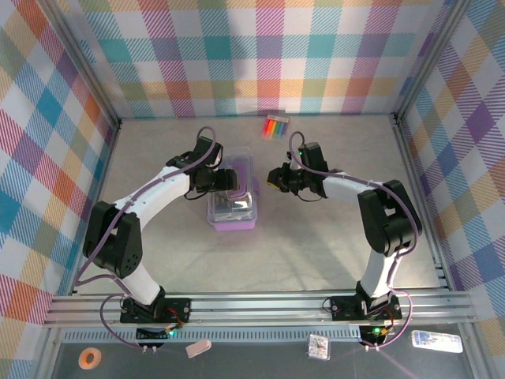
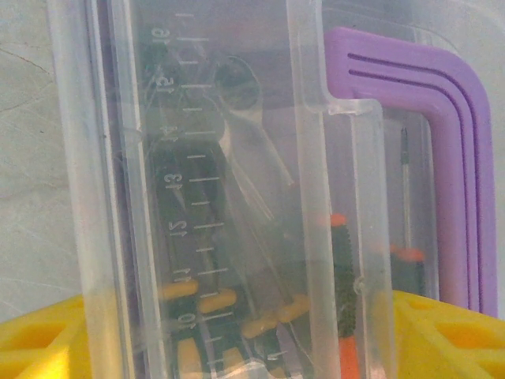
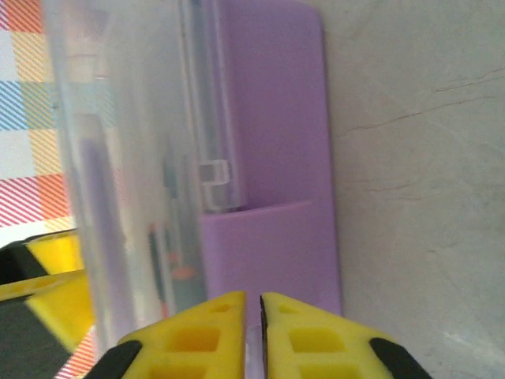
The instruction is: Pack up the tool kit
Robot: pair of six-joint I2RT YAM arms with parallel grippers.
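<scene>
Table [image 1: 316, 253]: carries everything; both arms reach away from its near edge toward the middle.
Tool kit [image 1: 231, 215]: mid-table, between the two arms, with its long axis running roughly near to far.
Purple base [image 1: 230, 223]: flat on the table at the kit's near end.
Left tool [image 1: 215, 180]: at the kit's left side, jaws wide apart and astride the clear lid [image 2: 197, 158]. A yellow finger [image 2: 39, 339] sits close against each edge, so this reads as a hold on the lid.
Inside, through the lid: slim black-and-orange screwdrivers [image 2: 343, 300], with the purple handle [image 2: 461, 158] on the right of the left wrist view.
Right tool [image 1: 272, 180]: just beside the kit's right flank, fingers pressed together and holding nothing.
Deciding relation: the kit lies to the right tool's left, dead ahead in its wrist view, where the base wall faces the fingertips. The gap there is too small to judge.
Nearer arm: the left, already on the lid. The right is free to push or steady the base.
Lid angle: it looks shut down on the base.
Rainbow-striped packet [image 1: 276, 126]: far end of the table, well apart from the kit.
</scene>
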